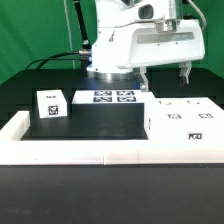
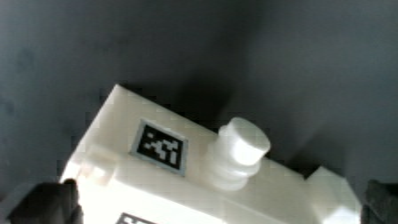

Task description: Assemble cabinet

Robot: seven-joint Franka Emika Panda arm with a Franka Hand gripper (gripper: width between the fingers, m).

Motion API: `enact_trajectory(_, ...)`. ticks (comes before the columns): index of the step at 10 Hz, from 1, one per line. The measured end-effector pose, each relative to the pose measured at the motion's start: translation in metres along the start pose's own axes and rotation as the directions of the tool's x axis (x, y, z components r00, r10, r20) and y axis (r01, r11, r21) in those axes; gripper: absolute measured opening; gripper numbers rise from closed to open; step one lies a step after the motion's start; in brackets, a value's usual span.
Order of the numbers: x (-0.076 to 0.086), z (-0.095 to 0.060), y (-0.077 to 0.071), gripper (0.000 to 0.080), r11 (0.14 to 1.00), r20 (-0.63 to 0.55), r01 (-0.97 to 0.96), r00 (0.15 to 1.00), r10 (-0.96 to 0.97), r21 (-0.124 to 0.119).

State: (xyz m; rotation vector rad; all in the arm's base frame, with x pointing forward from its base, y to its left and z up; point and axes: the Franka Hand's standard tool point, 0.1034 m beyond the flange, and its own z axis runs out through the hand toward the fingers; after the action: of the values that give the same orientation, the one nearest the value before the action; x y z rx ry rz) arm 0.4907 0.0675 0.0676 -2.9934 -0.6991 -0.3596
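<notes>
Cabinet [image 1: 185, 120]: the main white stack of parts sits on the black table [image 1: 95, 120] at about 4 o'clock from the marker board [image 1: 113, 97] in the exterior view, against the low border wall [image 1: 70, 148]. One loose small block [image 1: 50, 104] is well apart, at roughly 8 o'clock from the board.

Gripper [image 1: 168, 84] hangs above the stack's 12 o'clock edge. Jaws are wide apart with nothing between them and no contact visible. The wrist view looks down on a white part with a tag [image 2: 164, 146] and a round stub [image 2: 242, 150] beside it. The dark fingertips [image 2: 45, 205] barely show at the frame edge.

Step, my read: early approach for the first pick, nothing joined yet.

Next move calls for:
- centring the jaws across the part's edges
- clearing the stub
- descending square to the face before closing

Can't tell which part in the stack is the target.
</notes>
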Motion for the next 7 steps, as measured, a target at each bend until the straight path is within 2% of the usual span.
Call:
enact_trajectory(2,0.0,0.0,-0.002,0.0797,0.994,0.0,-0.108,0.994,0.108,0.003)
enact_trajectory(3,0.004,0.001,-0.01,0.0797,0.973,-0.007,-0.23,0.973,0.23,0.005)
enact_trajectory(4,0.007,0.005,-0.014,0.0797,0.967,-0.03,-0.256,0.966,0.256,0.002)
enact_trajectory(7,0.001,0.023,-0.018,0.0797,0.965,-0.048,-0.263,0.964,0.262,-0.008)
